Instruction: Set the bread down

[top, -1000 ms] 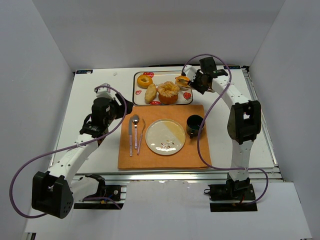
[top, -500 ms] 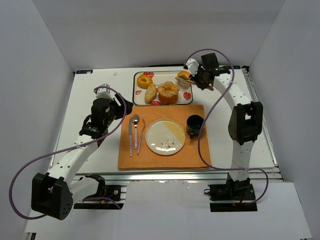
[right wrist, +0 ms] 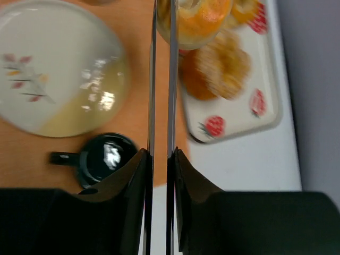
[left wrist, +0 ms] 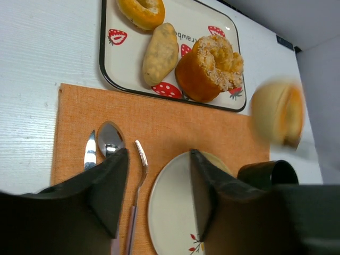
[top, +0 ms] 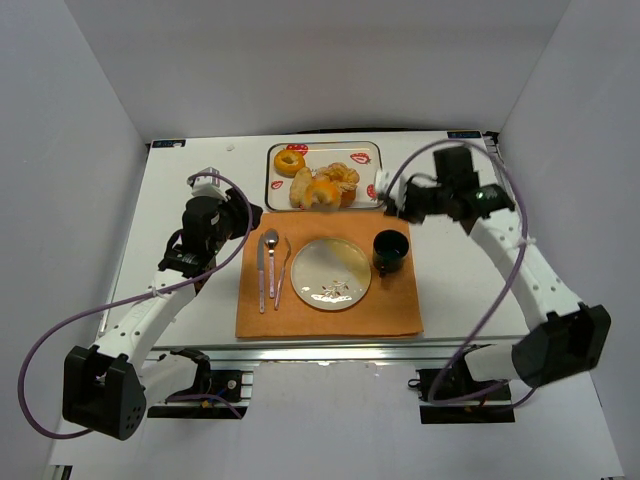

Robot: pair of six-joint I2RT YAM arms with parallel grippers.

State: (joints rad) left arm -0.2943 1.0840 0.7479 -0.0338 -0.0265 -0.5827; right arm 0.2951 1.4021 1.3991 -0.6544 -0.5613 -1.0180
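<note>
My right gripper (top: 402,200) (right wrist: 159,154) is shut on a pair of thin metal tongs (right wrist: 152,79). The tongs' tips pinch a round orange-brown bread (top: 322,193) (right wrist: 196,18), blurred in the air over the front edge of the strawberry tray (top: 375,150). The left wrist view shows that bread (left wrist: 277,111) hanging right of the tray. The white plate (top: 330,272) (left wrist: 170,212) lies on the orange placemat (top: 320,315), in front of the bread. My left gripper (top: 238,215) (left wrist: 159,196) stands open above the placemat's left side, holding nothing.
On the tray (left wrist: 109,58) lie a ring donut (top: 290,161), an oval roll (left wrist: 161,53) and a crumb-topped cake (left wrist: 210,66). A knife (top: 261,270), spoon (top: 271,255) and fork (top: 281,272) lie left of the plate. A dark cup (top: 389,250) stands to its right.
My right arm has swung from the tray's far right corner toward the front, carrying the bread in the tongs leftward over the tray's front edge. The left arm has stayed put.
</note>
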